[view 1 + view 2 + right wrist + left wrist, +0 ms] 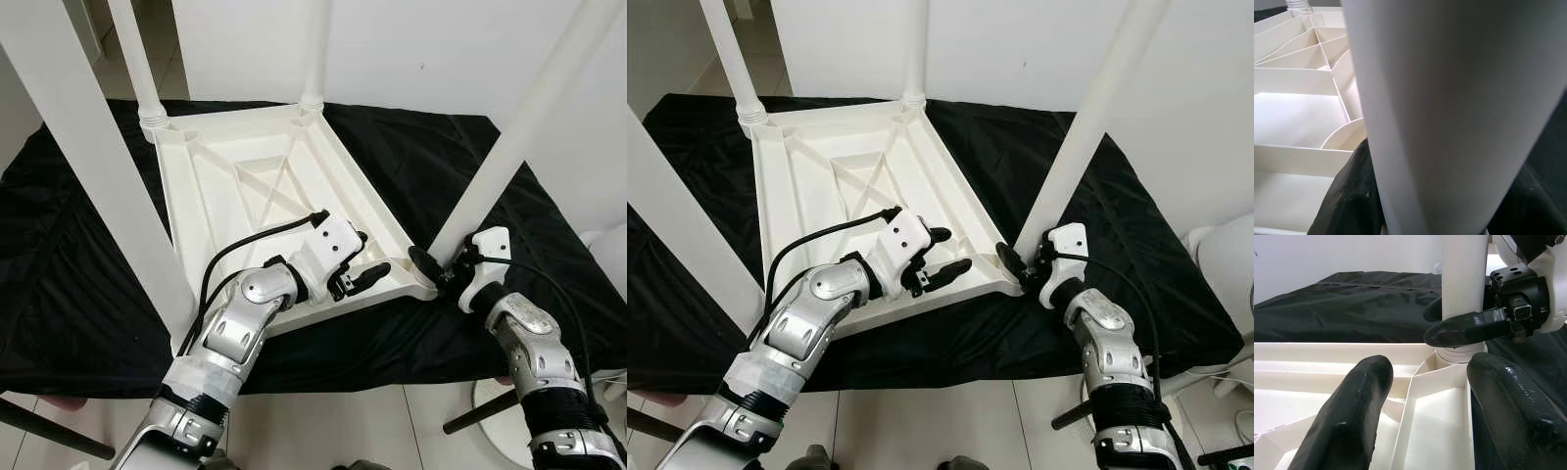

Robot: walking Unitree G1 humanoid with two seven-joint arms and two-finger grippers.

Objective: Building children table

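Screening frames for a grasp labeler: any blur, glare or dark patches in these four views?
Eye views: sharp, evenly lit; the black cloth loses fold detail, the white tabletop keeps its ribs. Left wrist view: its own fingers soft and glossy with highlights, the leg and right gripper in focus. Right wrist view: the leg is too close, a blurred featureless band.

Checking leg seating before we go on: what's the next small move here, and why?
Probably twist the leg further with the right pincer, which is clamped round its base at the near right corner socket of the upturned tabletop. The left pincer, open, rests on the rim beside it, so it can steady the tabletop.
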